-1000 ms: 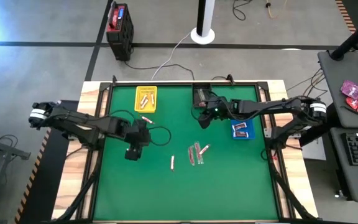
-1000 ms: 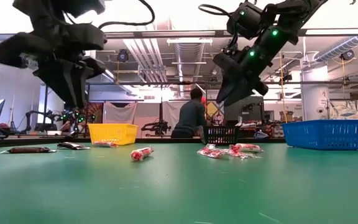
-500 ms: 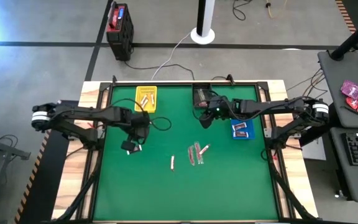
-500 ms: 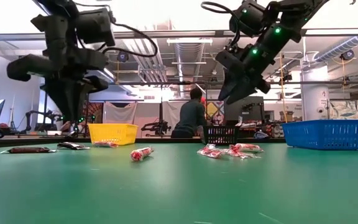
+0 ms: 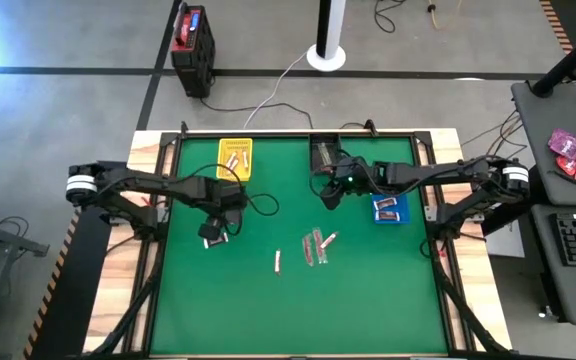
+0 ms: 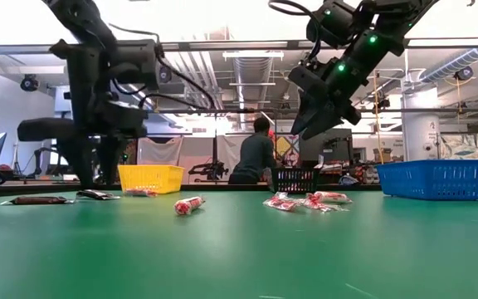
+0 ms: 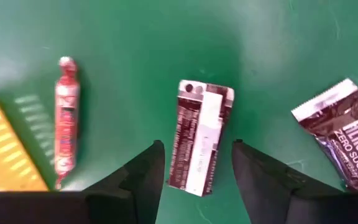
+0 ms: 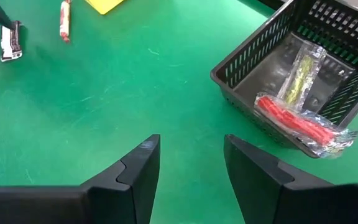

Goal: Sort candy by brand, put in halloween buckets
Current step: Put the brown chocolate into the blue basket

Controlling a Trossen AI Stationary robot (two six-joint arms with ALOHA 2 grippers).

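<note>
My left gripper [image 7: 196, 163] is open, pointing down, low over the table's left-middle [image 5: 212, 237]. Its fingers stand on either side of a dark brown candy with a white label [image 7: 202, 118], which lies flat on the table, without touching it. A second dark brown bar [image 7: 344, 134] and a pink-red candy [image 7: 67, 130] lie beside it. My right gripper [image 8: 191, 155] is open and empty, held high near the black bucket [image 5: 325, 155]. The yellow bucket [image 5: 234, 158] and the blue bucket [image 5: 390, 208] each hold candy.
Several pink-red and white candies [image 5: 314, 246] lie loose at the table's middle, one apart [image 5: 278, 262]. The black bucket [image 8: 303, 68] holds a red candy and a yellowish wrapper. A person stands in the room behind the table [image 6: 256, 158].
My left gripper has come down toward the table over the dark brown candy, its arm reaching farther in from the left. It has opened wider. My right gripper has kept nearly still.
</note>
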